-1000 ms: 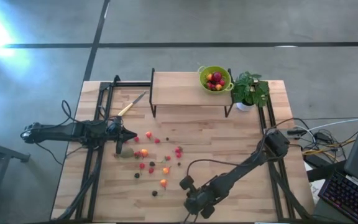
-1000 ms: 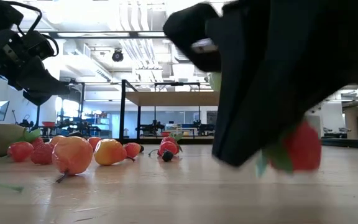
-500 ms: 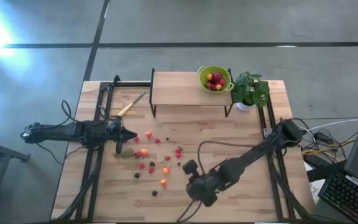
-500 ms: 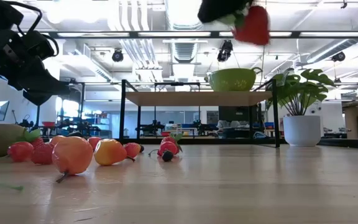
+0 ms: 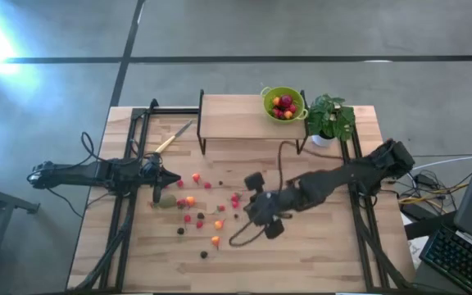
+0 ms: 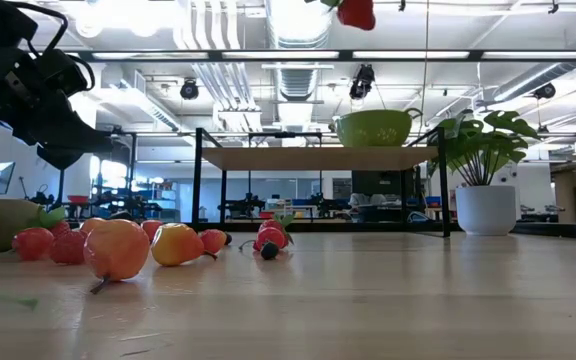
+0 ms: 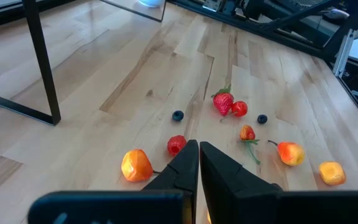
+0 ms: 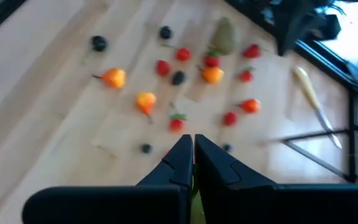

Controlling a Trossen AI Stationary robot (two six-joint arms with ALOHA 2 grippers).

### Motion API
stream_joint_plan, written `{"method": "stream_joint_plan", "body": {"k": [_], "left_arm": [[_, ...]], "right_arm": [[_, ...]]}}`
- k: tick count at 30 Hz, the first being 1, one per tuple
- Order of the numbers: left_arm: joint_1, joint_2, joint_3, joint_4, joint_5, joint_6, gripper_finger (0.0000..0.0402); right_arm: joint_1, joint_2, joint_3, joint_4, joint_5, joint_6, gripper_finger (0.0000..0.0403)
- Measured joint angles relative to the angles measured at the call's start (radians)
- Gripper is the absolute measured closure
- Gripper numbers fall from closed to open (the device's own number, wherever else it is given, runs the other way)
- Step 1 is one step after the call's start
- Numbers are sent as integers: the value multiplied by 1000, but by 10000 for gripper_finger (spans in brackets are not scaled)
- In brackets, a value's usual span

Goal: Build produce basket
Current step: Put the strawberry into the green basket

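The lime-green produce basket [image 5: 283, 103] stands on the right end of a raised wooden shelf at the table's far side, with several fruits in it; it also shows in the low view as the basket [image 6: 373, 128]. Small red, orange and dark fruits [image 5: 199, 209] lie scattered on the table's left half, beside the kiwi [image 5: 167, 199]. My right gripper [image 5: 252, 215] hangs high over the table's middle, shut on a red strawberry-like fruit [image 6: 356, 12]. My left gripper [image 5: 158, 176] is shut and hovers just beyond the kiwi, touching nothing. My right gripper holds the red strawberry-like fruit pinched between its two fingers [image 8: 182, 155]. A bit of its green leaf end [image 8: 194, 190] shows between them. The fruit [image 6: 356, 12] hangs below the fingers, lifted far clear of the table. The low view's top edge cuts off the place of contact.
A yellow-handled knife [image 5: 173, 138] lies at the far left beside the shelf's legs [image 5: 201, 146]. A leafy plant in a white pot [image 5: 328, 119] stands right of the basket. Black rails run along both table sides. The table's near right part is bare wood.
My right gripper has risen from table height near the near edge and travelled toward the far edge, staying shut on the red fruit. The fruit has been lifted clear, from just above the wood to high above it.
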Motion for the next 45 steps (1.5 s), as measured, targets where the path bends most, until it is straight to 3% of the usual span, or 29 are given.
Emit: {"method": "stream_joint_plan", "body": {"k": [12,32,38,45], "left_arm": [[0,0,0,0,0,0,381],[0,0,0,0,0,0,381],[0,0,0,0,0,0,381],[0,0,0,0,0,0,381]], "right_arm": [[-221,-157,-6,-109,-4,26,395],[-885,-196,-34,-108,0,36,394],[-976,-195,-84,-61,-1,29,394],[-1007,-195,-107,-4,-6,57,390]]}}
